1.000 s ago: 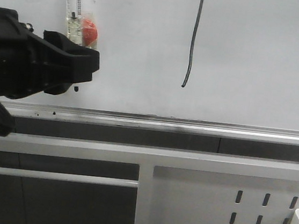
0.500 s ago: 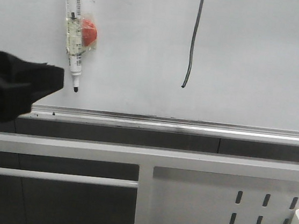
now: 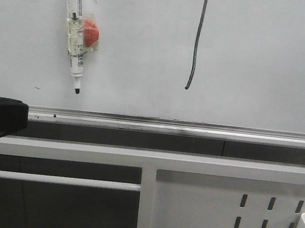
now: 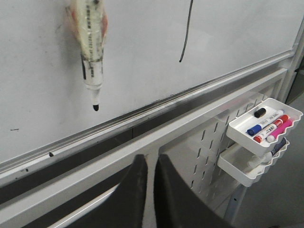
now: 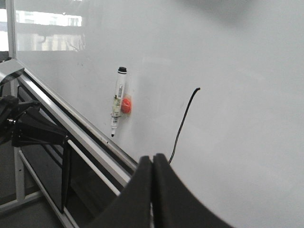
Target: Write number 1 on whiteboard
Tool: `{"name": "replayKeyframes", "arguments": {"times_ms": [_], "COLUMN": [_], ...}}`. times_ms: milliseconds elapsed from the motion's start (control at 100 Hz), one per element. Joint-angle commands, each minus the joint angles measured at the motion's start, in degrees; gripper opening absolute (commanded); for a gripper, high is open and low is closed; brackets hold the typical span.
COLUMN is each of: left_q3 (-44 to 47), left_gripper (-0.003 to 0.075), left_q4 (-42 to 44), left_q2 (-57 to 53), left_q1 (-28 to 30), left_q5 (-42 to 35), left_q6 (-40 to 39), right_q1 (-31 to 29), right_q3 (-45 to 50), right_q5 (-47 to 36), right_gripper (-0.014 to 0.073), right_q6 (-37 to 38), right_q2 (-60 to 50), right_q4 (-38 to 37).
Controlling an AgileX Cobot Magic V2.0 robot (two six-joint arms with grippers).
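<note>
- The number 1 (image 3: 196, 42) is already on the whiteboard (image 3: 268, 61): a thin dark stroke, nearly upright, with a slight curl at its lower end, running off the top of the front view.
- The marker pen (image 3: 75, 39) hangs on the board to the left of the stroke, tip down, uncapped, held by a red magnet (image 3: 89, 31). No gripper holds it.
- Judged from this, the writing looks done and the pen put back; what seems left is only for the arms to pull away.
- The left gripper (image 4: 148, 190) sits low, below the silver rail (image 3: 195, 127) of the board and in front of the white frame (image 3: 198, 196). Its jaws stand nearly together with a thin gap, holding nothing.
- The right gripper (image 5: 153, 190) has its jaws pressed together, also holding nothing. It does not show in the front view.
- The stroke lies well apart from both grippers: up and to the right of the left one, with the pen closer to that gripper than the stroke is.
- White trays (image 4: 266, 126) with spare markers hang on the frame at far right, untouched by either arm.
</note>
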Motion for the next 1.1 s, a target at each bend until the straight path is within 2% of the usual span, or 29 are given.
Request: {"name": "replayKeyframes", "arguments": {"times_ms": [0, 60, 210, 390, 490, 560, 660, 750, 880, 1000, 1090], "left_q3": [1.3, 1.2, -1.2, -6.8, -11.5, -14.9, -19.1, -21.0, -20.7, -20.7, -20.6], "left_gripper": [-0.002, -0.002, -0.002, -0.002, -0.002, -0.002, -0.002, -0.002, -0.002, -0.002, -0.002], "left_q4": [0.3, 0.6, 2.2, 4.2, 9.0, 12.6, 18.9, 19.4, 19.7, 19.7, 19.7], "left_q2": [-1.1, -1.0, -1.5, -1.5, -1.9, -3.7, -8.7, -13.9, -21.8, -25.7, -27.2], "left_q1": [0.1, 0.1, 0.1, 0.1, 0.1, 0.1, 0.1, 0.1, -0.1, -0.1, 0.7], "left_q5": [-12.9, -12.9, -12.4, -7.0, -3.7, 3.0, 16.7, 24.3, 23.9, 23.7, 25.4], "left_q6": [-0.8, -1.6, -11.5, -9.3, -7.1, -8.1, -8.9, -8.9, -15.0, -14.8, -9.5], "right_q1": [-0.4, -0.4, -0.4, -0.4, -0.4, -0.4, -0.4, -0.4, -0.4, -0.4, -0.4], "right_q3": [3.6, 6.3, 9.8, 9.9, 9.9, 9.9, 9.9, 9.9, 9.9, 9.9, 9.9], "right_q5": [-5.7, -6.3, -10.8, -9.8, -9.8, -9.8, -9.8, -9.8, -9.8, -9.8, -9.8], "right_gripper": [-0.0069, -0.0069, -0.0069, -0.0069, -0.0069, -0.0069, -0.0069, -0.0069, -0.0069, -0.0069, -0.0069], "right_q6": [0.2, 0.2, 0.2, 0.2, 0.2, 0.2, 0.2, 0.2, 0.2, 0.2, 0.2], "right_q2": [-4.4, -7.3, -7.2, -7.2, -7.2, -7.2, -7.2, -7.2, -7.2, -7.2, -7.2], "right_q4": [-0.6, -0.6, 0.0, 0.0, 0.0, 0.0, 0.0, 0.0, 0.0, 0.0, 0.0]}}
